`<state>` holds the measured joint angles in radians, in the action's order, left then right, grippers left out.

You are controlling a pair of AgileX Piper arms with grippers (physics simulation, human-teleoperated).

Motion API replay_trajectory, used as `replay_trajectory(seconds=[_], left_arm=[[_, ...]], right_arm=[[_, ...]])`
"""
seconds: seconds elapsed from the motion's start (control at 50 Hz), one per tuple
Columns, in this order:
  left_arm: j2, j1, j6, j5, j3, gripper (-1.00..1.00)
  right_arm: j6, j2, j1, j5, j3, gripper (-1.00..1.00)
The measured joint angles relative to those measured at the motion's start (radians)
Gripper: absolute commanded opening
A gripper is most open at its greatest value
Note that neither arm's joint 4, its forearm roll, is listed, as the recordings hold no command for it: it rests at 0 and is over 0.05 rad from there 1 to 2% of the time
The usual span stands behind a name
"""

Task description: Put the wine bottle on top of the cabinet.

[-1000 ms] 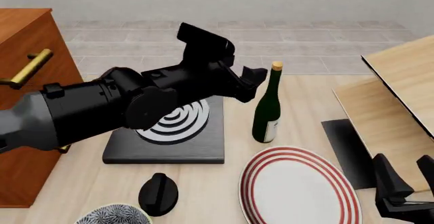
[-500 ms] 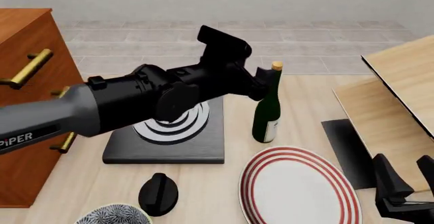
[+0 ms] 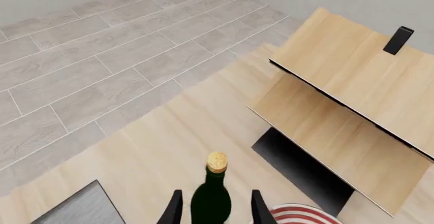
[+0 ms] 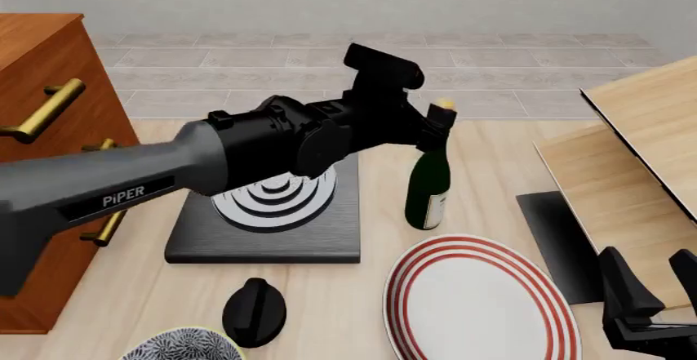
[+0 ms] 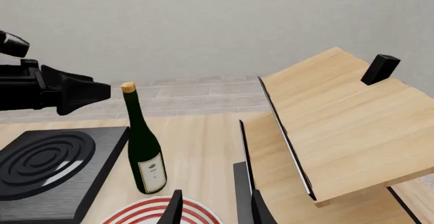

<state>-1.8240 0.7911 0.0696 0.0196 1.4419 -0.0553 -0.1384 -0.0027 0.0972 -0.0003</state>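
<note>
The tall dark green glass wine bottle [image 4: 429, 187] stands upright on the table between the black hob plate [image 4: 267, 229] and the red-ringed plate [image 4: 479, 303]. The left gripper [image 3: 213, 211] is just short of its neck, fingers apart (not touching).

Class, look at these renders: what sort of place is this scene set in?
Probably a simulated kitchen or dining tabletop: a wine bottle, a red-striped plate and a black single-burner hob sit on a pale wooden table above tiled flooring.
</note>
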Motion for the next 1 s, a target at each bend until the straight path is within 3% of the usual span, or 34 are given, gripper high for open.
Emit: replay_trajectory(seconds=[1.0], left_arm=[[-0.193, -0.004, -0.082, 0.019, 0.148, 1.00]], right_arm=[[0.000, -0.003, 0.000, 0.003, 0.000, 1.00]])
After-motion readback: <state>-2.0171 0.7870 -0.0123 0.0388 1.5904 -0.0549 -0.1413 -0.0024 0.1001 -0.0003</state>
